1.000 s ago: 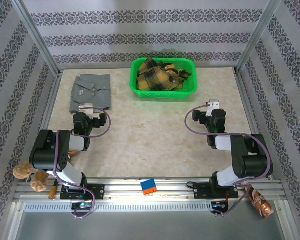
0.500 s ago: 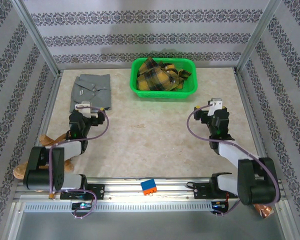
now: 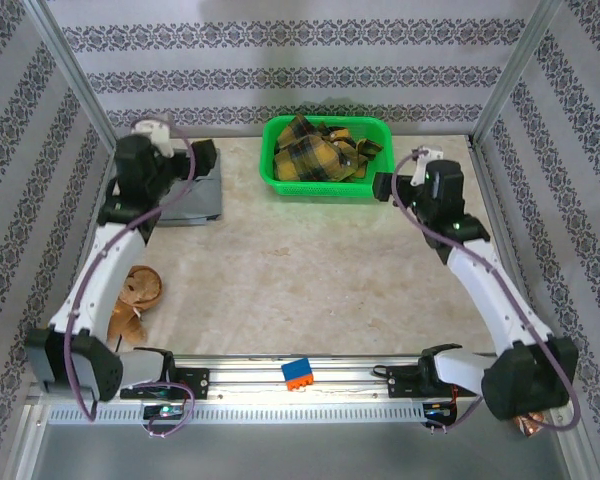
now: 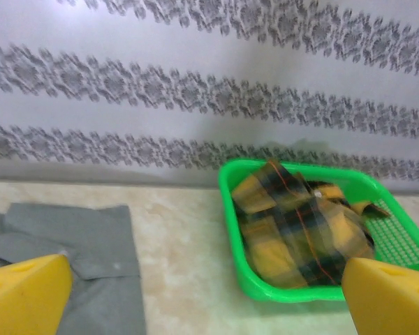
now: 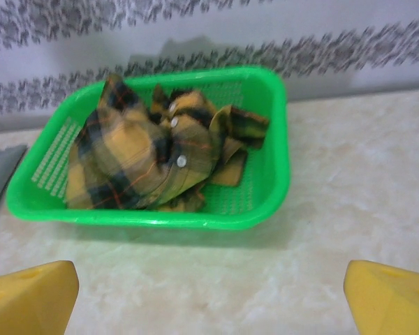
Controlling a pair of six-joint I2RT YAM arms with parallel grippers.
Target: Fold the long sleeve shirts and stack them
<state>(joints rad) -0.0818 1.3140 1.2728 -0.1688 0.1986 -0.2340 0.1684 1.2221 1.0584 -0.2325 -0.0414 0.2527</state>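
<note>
Both arms have swung out from their tucked-in spot by the near rail and now reach for the far end of the bench [image 3: 310,270]. Left claw [image 4: 209,299] is spread wide, holding nothing, over the grey shirt [image 4: 91,251], which lies mostly flat at the far left. Right claw [image 5: 209,300] is just as wide and empty, facing the green basket [image 3: 325,190] with the plaid shirt [image 3: 320,152] crumpled inside.

My guess is that the plaid one is soft, floppy and bulky, so it'll sag and unfurl once lifted, and a sleeve could catch on the basket rim. I'd pinch the high bunched fold near the buttons, since thick flannel gives plenty to grip. The grey shirt looks thinner and hugs the bench, so go for an edge or corner, not the middle. Plush toy [image 3: 138,290] sits well clear, near the left arm.
</note>
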